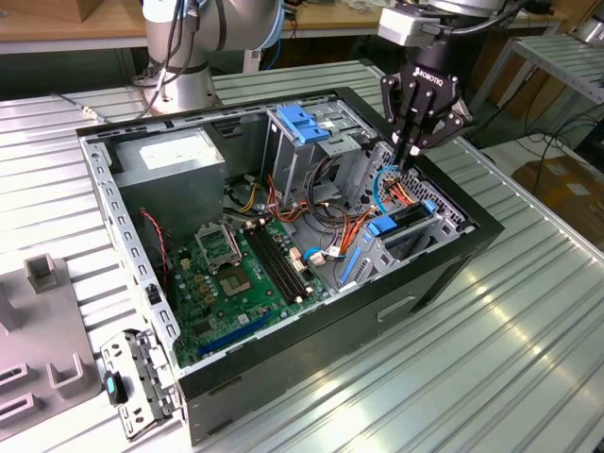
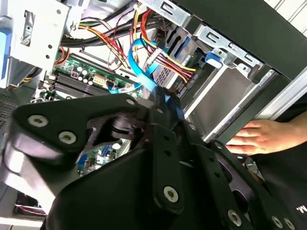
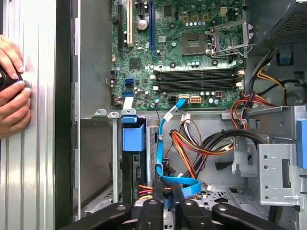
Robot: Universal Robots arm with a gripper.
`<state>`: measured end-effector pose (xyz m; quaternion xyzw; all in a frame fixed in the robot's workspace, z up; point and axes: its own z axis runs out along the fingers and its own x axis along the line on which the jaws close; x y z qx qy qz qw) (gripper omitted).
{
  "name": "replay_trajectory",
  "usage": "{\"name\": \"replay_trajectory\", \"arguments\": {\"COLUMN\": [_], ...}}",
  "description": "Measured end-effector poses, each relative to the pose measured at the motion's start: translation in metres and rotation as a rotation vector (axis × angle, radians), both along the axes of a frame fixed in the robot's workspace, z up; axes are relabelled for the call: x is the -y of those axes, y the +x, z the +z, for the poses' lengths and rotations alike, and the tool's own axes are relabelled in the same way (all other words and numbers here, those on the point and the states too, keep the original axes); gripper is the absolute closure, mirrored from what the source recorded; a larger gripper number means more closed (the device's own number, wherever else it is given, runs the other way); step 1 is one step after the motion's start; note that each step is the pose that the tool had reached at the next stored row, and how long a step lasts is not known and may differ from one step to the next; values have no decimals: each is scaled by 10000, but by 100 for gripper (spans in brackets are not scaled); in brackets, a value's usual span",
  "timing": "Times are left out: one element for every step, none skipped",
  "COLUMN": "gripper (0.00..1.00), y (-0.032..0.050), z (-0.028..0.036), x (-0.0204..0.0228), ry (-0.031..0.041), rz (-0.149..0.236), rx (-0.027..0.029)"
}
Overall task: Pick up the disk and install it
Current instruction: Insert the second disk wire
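Gripper [image 1: 408,159] fingers pinched together on the blue cable [image 3: 160,158] inside the case [image 1: 283,363].

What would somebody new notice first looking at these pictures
The open computer case lying on its side on the ribbed metal table, its green motherboard exposed. Next, the black tool reaching down into the drive cage at the exterior view's right, among blue and orange cables. A person's hand rests just outside the case in the second wrist view.
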<state>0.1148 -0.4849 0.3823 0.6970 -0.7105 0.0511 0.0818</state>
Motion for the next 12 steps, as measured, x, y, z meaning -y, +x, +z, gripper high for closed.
{"name": "replay_trajectory", "arguments": {"gripper": [83,89,89,89,89,89,89,89,89,82,82,82], "y": [0,0,0,0,0,0,0,0,0,0,0,0], "z": [-7,-20,-28,-34,-43,-49,-62,-69,-75,-84,-91,-97], "x": [-3,-7,-10,-11,-12,-14,-16,-17,-18,-20,-21,-22], "ry": [-24,-51,-66,-79,-104,-125,-167,-191,-213,-244,-274,-304], "rz": [0,1,0,0,0,0,0,1,0,0,0,0], "rx": [0,1,1,3,6,7,11,12,13,15,16,17]}}
